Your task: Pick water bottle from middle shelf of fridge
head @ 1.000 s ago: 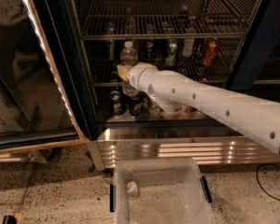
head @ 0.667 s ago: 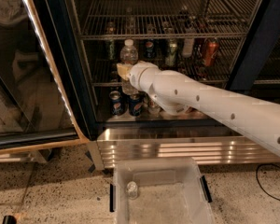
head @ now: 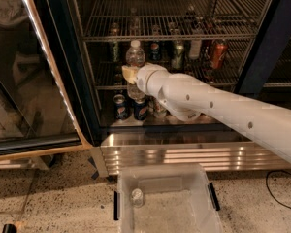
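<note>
Gripper (head: 129,74) at end of white arm (head: 223,108), reaching from lower R into the fridge (head: 70,47), up against mid-body of the water bottle (head: 135,56). One pale yellow pad shows on bottle's L side; clamped or loose: can't tell. Bottle upright, white cap on top, at L front of the middle shelf (head: 108,87); neck and shoulders visible above gripper, lower body below it. Whether its base sits on the rack or hangs just off it: can't tell. Further back on same rack, R of arm: green-label bottle (head: 177,53), orange-red bottle (head: 217,53). Two blue cans (head: 120,106) on lowest level just below water bottle. Glass door (head: 24,81) swung open on L w/ light strip along edge. Ribbed steel base (head: 184,154) under opening. Clear plastic bin (head: 203,212) on speckled floor in front, small clear item (head: 137,196) inside.
</note>
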`<state>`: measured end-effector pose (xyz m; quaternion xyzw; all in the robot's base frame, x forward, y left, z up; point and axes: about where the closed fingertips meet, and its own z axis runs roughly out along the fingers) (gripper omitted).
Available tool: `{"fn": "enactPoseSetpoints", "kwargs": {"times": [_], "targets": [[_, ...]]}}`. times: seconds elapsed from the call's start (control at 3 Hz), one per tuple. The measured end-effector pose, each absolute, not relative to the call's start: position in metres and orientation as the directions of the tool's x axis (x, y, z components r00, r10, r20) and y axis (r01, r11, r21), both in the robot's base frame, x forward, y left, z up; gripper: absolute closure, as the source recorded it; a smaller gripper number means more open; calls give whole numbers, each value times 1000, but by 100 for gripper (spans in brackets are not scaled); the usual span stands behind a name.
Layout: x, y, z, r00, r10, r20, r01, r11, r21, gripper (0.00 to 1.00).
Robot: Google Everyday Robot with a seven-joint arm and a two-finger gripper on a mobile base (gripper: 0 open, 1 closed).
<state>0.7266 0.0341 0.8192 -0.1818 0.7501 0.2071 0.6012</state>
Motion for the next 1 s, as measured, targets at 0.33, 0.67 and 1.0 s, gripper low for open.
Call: {"fn": "enactPoseSetpoints", "kwargs": {"times": [0.33,0.67,1.0], "targets": [[719,32,819,-207,-31,-978,-523,848,83,100],[718,34,820,-207,-35,-978,-531,844,82,100],[712,35,824,-206,-10,-978,-556,824,109,100]]}}
